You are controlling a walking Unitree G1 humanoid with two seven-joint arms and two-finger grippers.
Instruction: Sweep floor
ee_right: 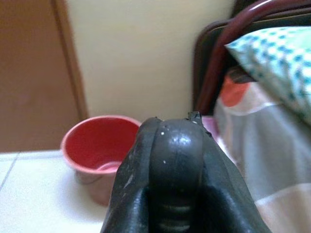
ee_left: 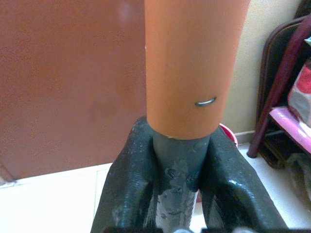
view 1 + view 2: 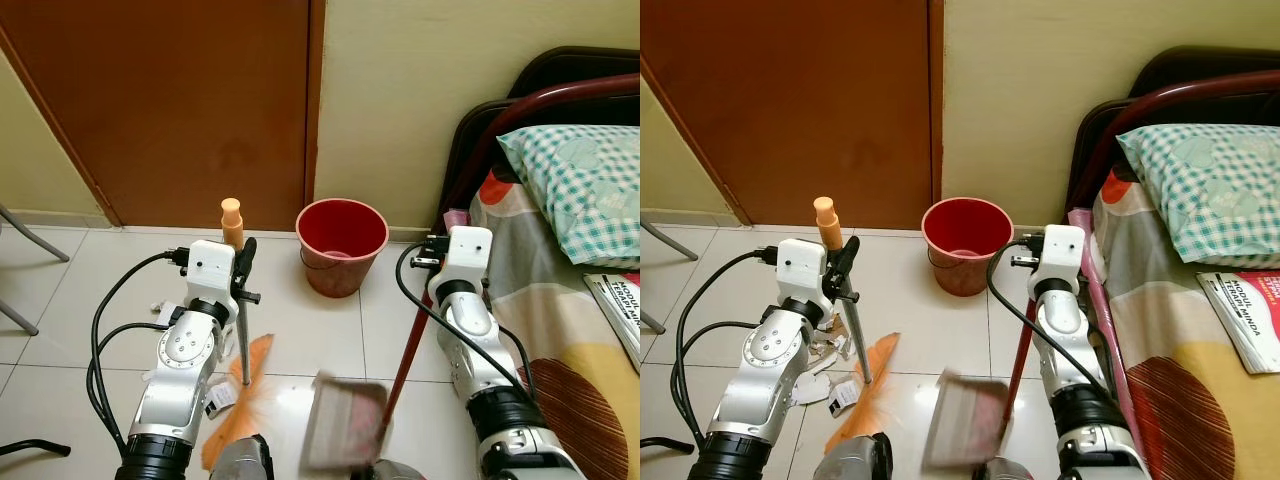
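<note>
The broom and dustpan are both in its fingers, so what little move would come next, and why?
Probably a short stroke of the broom toward the dustpan. The left gripper clamps the broom's handle, the right gripper holds the dustpan's red handle, and paper scraps lie on the tiles by the bristles, beside the pan. The red bucket waits ahead.

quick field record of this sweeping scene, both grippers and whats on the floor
left gripper: shut on broom handle, below its orange grip
right gripper: shut on dustpan handle
broom: bristles on the tiled floor beside paper scraps
dustpan: blurred, just right of the bristles
bucket: red, upright, on the floor by the wall
door: brown, shut
bed: on the right, checked pillow on it
</note>
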